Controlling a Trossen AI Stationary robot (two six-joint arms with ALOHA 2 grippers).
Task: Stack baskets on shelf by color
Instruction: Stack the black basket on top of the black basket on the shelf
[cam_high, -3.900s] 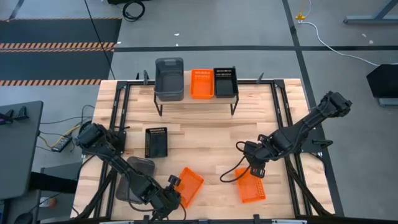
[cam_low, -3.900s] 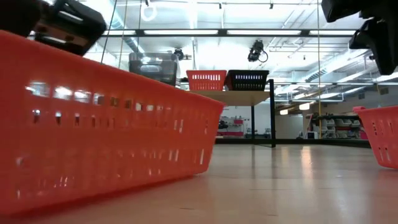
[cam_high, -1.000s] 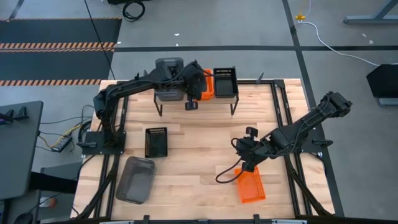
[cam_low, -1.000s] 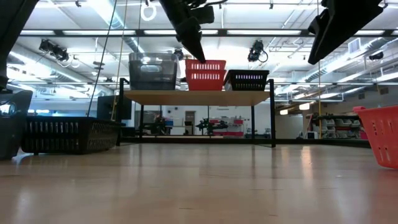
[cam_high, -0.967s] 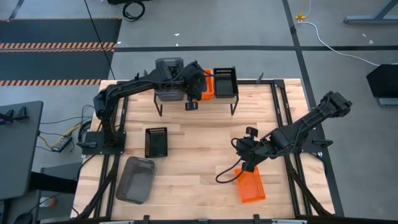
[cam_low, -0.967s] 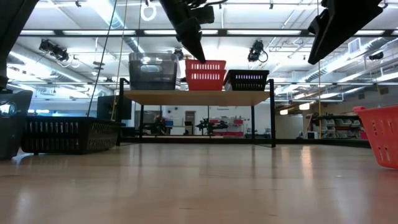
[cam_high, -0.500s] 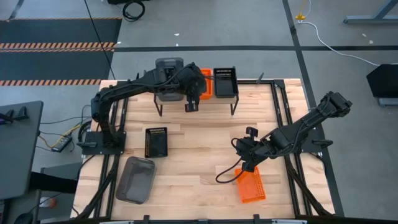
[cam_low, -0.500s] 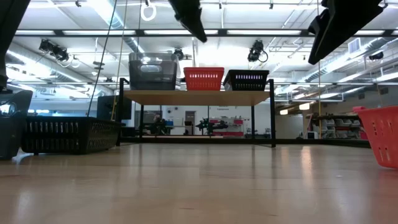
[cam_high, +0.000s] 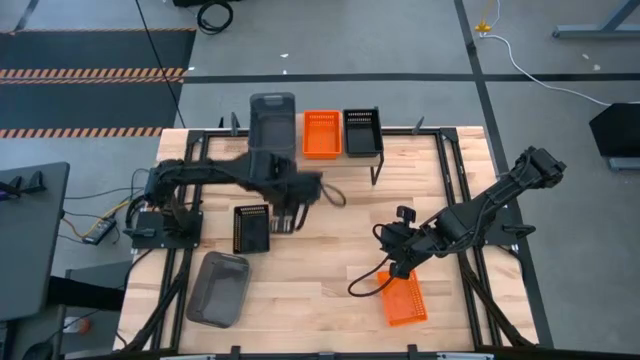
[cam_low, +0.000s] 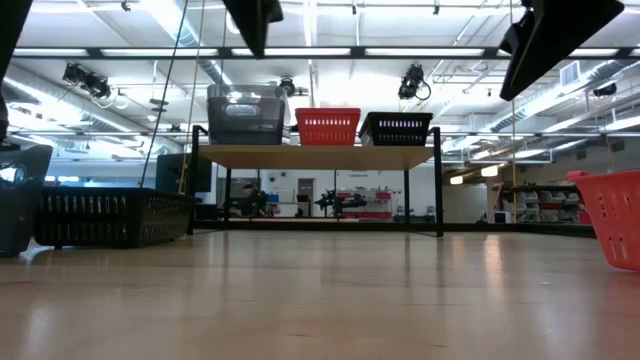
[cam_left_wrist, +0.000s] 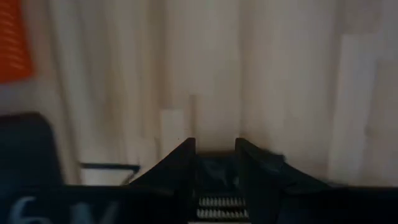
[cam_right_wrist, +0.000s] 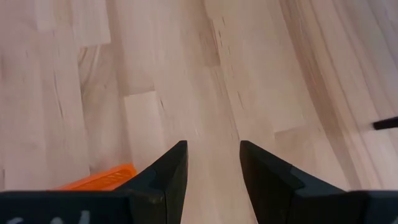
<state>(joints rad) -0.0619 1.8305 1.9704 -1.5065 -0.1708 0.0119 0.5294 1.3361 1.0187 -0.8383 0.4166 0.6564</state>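
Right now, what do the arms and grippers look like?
Both arms are dark, jointed links. The right arm trails a black cable looping onto the table. The right gripper has two black, wedge-shaped fingers tapering to tips; the left gripper has the same dark pair.

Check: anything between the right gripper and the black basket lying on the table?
The left gripper. In the high view, bare tabletop runs from the right gripper only to the left gripper, which hangs beside the black basket.

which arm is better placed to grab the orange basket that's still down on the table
The right. Its gripper hangs open just beside the orange basket near the table's front right. The left gripper, also open and empty, is across the table by the black basket.
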